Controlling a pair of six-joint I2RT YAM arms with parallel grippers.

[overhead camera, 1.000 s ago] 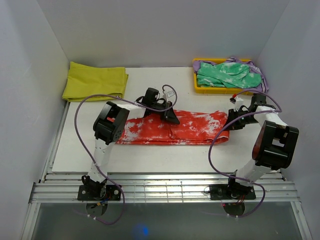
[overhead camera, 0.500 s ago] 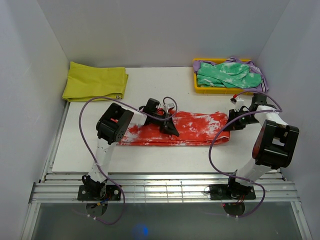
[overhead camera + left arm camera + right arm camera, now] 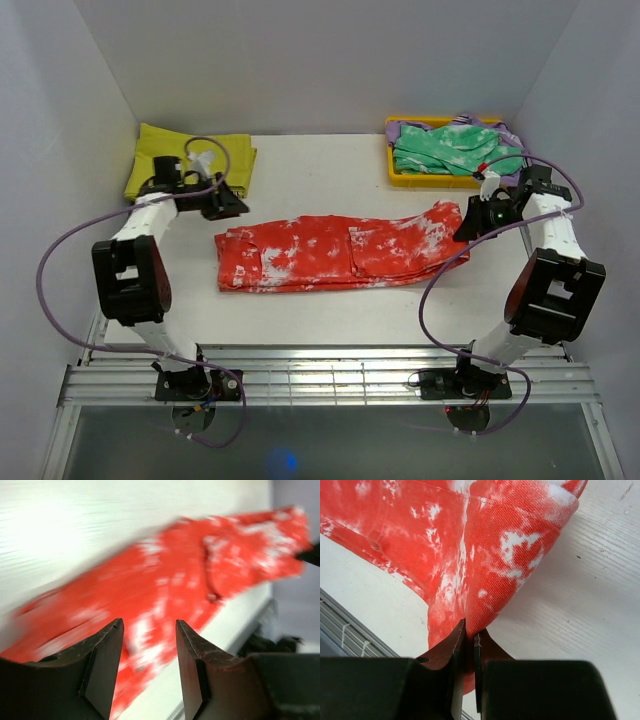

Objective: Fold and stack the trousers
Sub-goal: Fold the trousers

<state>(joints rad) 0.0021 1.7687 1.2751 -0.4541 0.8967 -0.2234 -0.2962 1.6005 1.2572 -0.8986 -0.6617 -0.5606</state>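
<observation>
Right pincer [image 3: 470, 632] pinches trousers [image 3: 340, 252] on white table [image 3: 320, 175].

A white tabletop [image 3: 320, 170] sits boxed in by 3 plain pale walls [image 3: 320, 60], evenly lit with soft shadows. Silver metal rails [image 3: 330, 380] run along its near edge, and a grey glossy floor [image 3: 380, 440] below them carries a small blue glint [image 3: 283, 462].

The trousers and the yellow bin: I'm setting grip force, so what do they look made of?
The trousers: woven, cotton-like cloth with a matte finish. Fine diagonal weave ribs and soft folds show in the right wrist view.
The yellow bin: probably rigid moulded plastic, going by its smooth, even colour and straight thin rim. It is too small in the top view to be sure.
</observation>
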